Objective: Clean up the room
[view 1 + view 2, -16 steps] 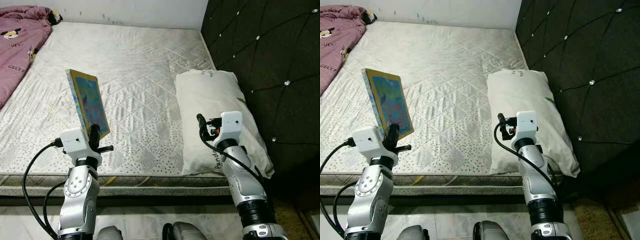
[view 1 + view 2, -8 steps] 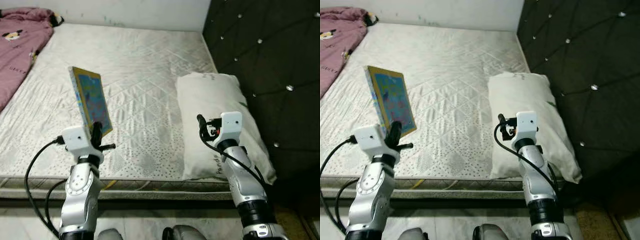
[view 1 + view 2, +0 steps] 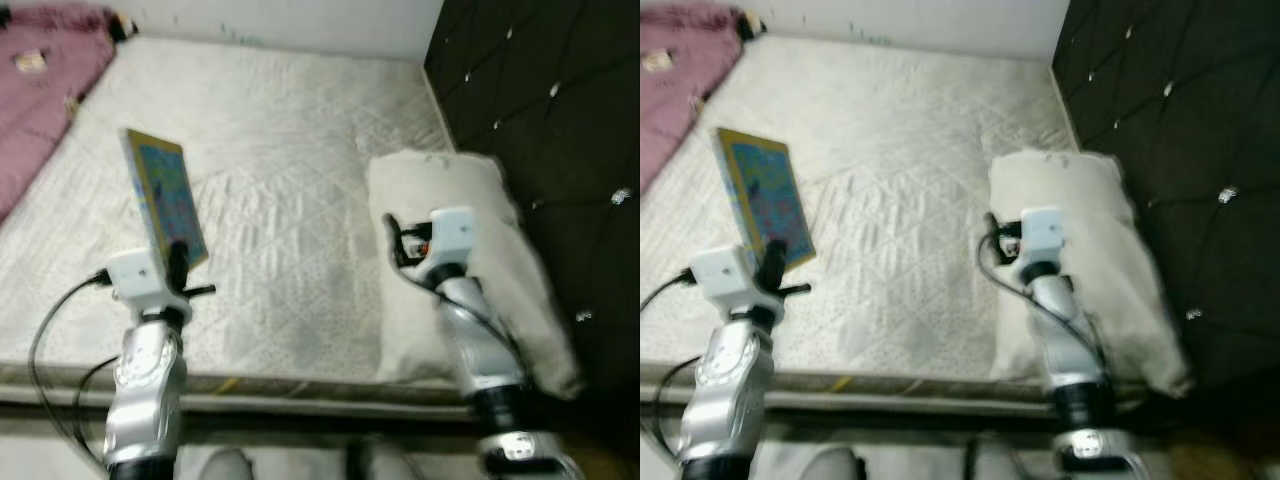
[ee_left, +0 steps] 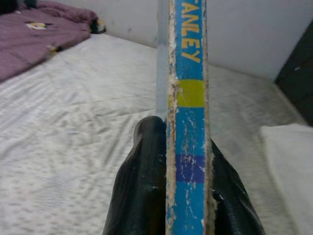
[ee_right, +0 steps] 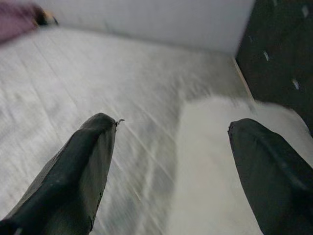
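Head views, blurred: left gripper (image 3: 178, 262) at 8 o'clock, pinching the lower edge of a children's picture book (image 3: 165, 195), held upright above the mattress (image 3: 290, 150), likely so the cover stays clear of the bed during carrying. Right gripper (image 3: 392, 238) at 4 o'clock, hovering at the near edge of the white pillow (image 3: 470, 290) beside the tufted headboard (image 3: 560, 120). Purple blanket (image 3: 50, 100) bunched at 10 o'clock.

Left wrist view: black fingers (image 4: 146, 191) pressed against both faces of the book, spine toward the camera; grip low, so some sway judged possible.

Right wrist view: fingers (image 5: 73, 166) spread wide, nothing between; pillow ahead, probably ready for a next pick.
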Motion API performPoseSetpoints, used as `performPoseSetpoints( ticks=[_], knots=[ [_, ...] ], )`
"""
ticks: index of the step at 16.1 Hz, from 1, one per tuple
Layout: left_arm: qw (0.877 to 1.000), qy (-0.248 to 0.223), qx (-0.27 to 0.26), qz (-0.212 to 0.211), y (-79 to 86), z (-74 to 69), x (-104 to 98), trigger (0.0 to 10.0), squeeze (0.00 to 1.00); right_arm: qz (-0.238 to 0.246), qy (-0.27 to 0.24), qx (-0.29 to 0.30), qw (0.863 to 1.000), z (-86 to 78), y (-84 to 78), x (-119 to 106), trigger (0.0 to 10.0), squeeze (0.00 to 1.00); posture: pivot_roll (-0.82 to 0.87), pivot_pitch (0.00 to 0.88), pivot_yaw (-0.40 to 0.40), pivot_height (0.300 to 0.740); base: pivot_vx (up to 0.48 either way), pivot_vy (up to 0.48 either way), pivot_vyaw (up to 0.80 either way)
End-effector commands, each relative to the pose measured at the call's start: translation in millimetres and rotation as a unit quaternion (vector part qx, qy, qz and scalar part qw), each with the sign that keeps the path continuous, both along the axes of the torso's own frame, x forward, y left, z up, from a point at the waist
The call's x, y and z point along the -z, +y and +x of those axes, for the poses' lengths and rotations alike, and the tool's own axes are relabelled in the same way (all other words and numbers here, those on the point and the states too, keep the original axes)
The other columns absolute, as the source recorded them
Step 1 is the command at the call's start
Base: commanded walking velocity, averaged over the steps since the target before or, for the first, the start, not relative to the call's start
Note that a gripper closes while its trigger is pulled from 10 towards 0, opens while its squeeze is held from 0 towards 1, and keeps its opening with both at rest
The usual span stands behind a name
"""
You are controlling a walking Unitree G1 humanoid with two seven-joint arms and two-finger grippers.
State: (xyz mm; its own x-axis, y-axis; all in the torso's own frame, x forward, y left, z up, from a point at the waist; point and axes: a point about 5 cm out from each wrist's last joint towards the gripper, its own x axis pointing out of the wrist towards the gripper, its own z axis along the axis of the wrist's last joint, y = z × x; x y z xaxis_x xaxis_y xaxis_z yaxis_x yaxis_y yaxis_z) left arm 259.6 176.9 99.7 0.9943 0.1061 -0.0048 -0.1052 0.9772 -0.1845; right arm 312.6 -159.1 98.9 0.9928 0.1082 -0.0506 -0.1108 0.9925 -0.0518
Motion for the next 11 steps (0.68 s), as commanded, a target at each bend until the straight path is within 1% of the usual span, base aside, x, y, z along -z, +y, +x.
performPoseSetpoints(
  ticks=[1, 6, 11],
  knots=[
    [1.000, -0.022, 0.017, 0.003, -8.4, 2.1, -9.0, 10.0, 0.00, -0.001, -0.004, 0.016, 1.000, -0.1, -7.5, -1.5, 10.0, 0.00, -0.03, 0.077, -0.045, 0.740, 0.000, 0.000, 0.00],
    [1.000, -0.018, 0.014, 0.001, -9.0, 1.4, -8.0, 10.0, 0.00, -0.003, -0.006, 0.012, 1.000, -0.9, -7.4, -1.3, 10.0, 0.00, -0.03, 0.076, -0.047, 0.740, 0.000, 0.000, 0.00],
    [1.000, -0.016, 0.009, -0.001, -8.8, 0.4, -7.0, 10.0, 0.00, -0.010, -0.006, -0.003, 1.000, -1.9, -3.8, -0.4, 10.0, 0.00, -0.03, 0.076, -0.050, 0.740, 0.000, 0.000, 0.00]
  ],
)
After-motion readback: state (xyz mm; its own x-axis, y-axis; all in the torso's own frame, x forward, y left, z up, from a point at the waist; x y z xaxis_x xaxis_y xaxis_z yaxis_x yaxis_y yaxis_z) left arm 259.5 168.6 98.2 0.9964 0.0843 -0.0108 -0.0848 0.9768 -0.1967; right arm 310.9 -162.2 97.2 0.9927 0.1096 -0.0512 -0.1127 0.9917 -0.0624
